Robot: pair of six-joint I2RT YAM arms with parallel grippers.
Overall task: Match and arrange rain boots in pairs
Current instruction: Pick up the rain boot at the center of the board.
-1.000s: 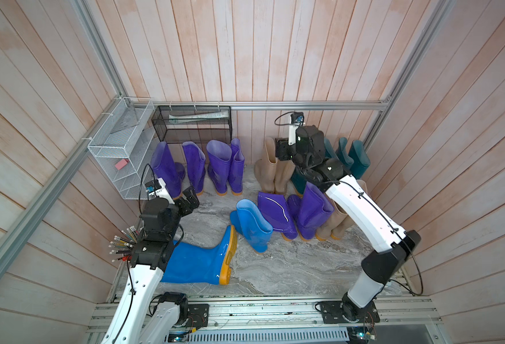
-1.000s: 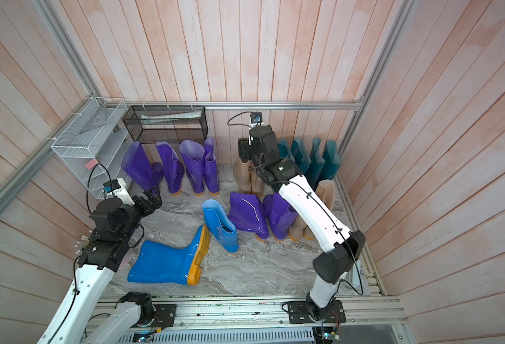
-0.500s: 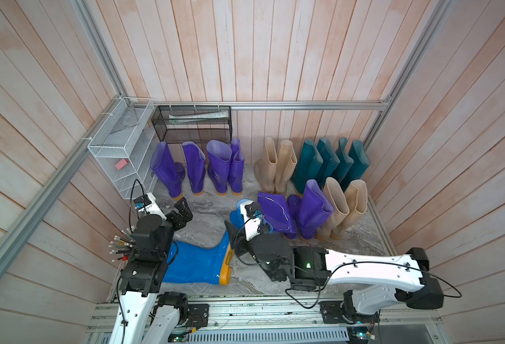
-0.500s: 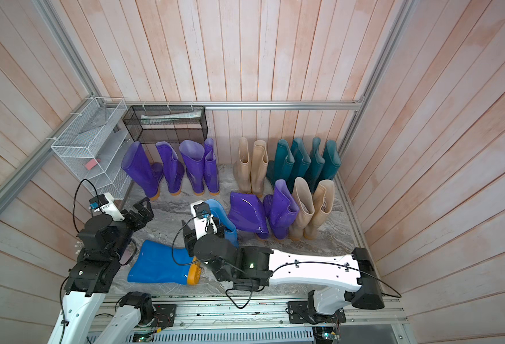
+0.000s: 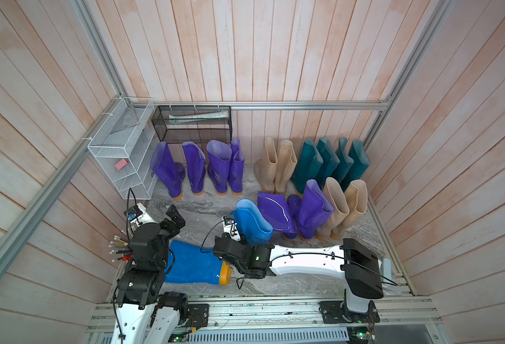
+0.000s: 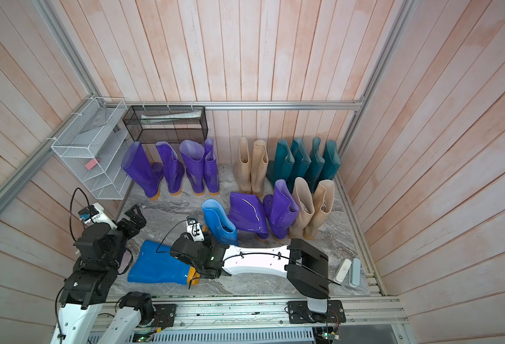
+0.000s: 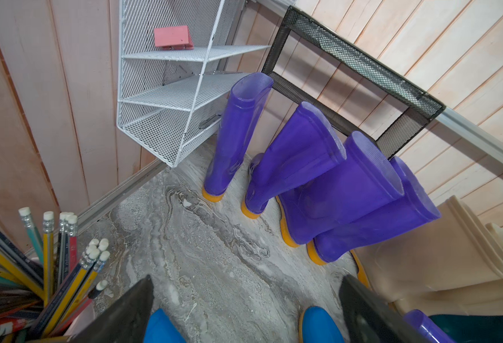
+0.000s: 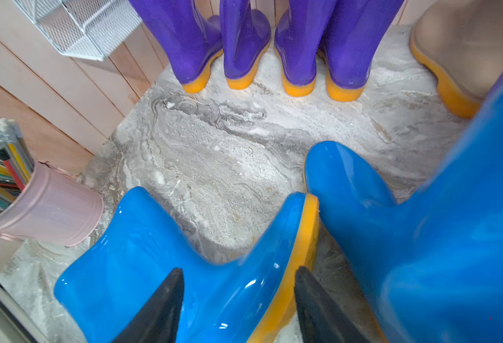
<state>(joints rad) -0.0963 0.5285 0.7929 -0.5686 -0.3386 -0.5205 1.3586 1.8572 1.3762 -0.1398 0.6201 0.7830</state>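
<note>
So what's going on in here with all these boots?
A two-armed robot is sorting rain boots into pairs. Its right gripper reaches in low, fingers straddling the orange-soled foot of the blue boot lying on its side; whether it grips is unclear. The upright blue boot stands right beside it. The left gripper hangs open and empty. Purple boots, beige boots and teal boots stand in rows behind.

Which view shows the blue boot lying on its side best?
A top view: the fallen blue boot lies nearly whole, shaft to orange sole, its foot under the right arm. The right wrist view shows shaft, foot and sole, straddled by the right end effector; the left wrist view, at most a sliver.
</note>
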